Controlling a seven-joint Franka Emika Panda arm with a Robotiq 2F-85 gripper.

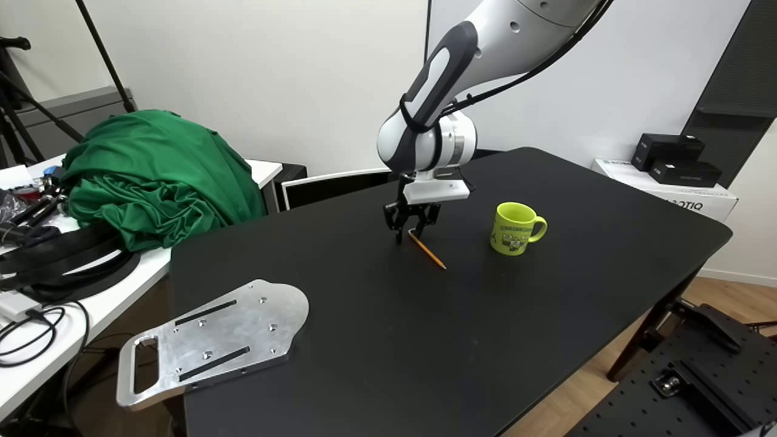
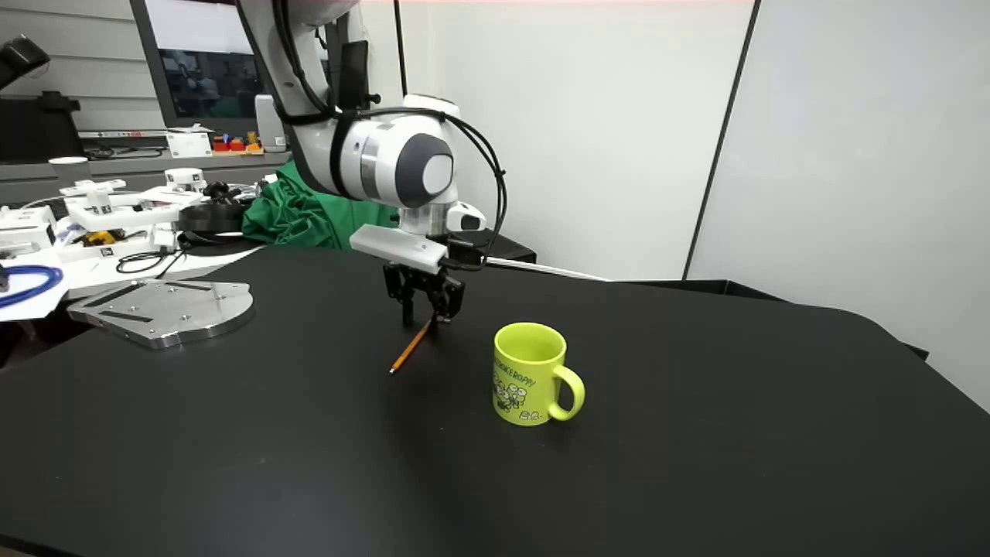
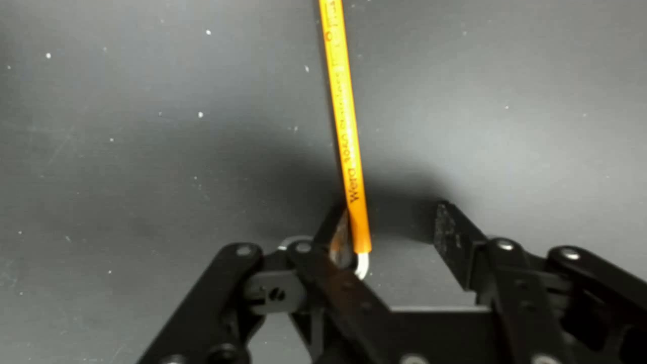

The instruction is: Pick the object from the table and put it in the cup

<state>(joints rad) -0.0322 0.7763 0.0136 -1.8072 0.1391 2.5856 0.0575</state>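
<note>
The object, a thin orange stick (image 1: pixel 428 250) (image 2: pixel 410 348) with a bent silver end, lies on the black table in both exterior views. In the wrist view the stick (image 3: pixel 345 116) runs from the top edge down between my fingers. My gripper (image 1: pixel 408 235) (image 2: pixel 425 317) is open and low over its bent end. In the wrist view the gripper (image 3: pixel 394 217) has its left finger right beside the stick, and a wide gap to the right finger. Part of the silver end is hidden behind the left finger. The lime-green cup (image 1: pixel 513 227) (image 2: pixel 526 387) stands upright to the right, apart from both.
A flat silver metal board (image 1: pixel 237 328) (image 2: pixel 170 305) lies at the left edge of the black table (image 1: pixel 425 352). A white side table with a green cloth (image 1: pixel 158 182) and cables stands beyond that edge. White wall panels (image 2: pixel 572 139) rise behind the table.
</note>
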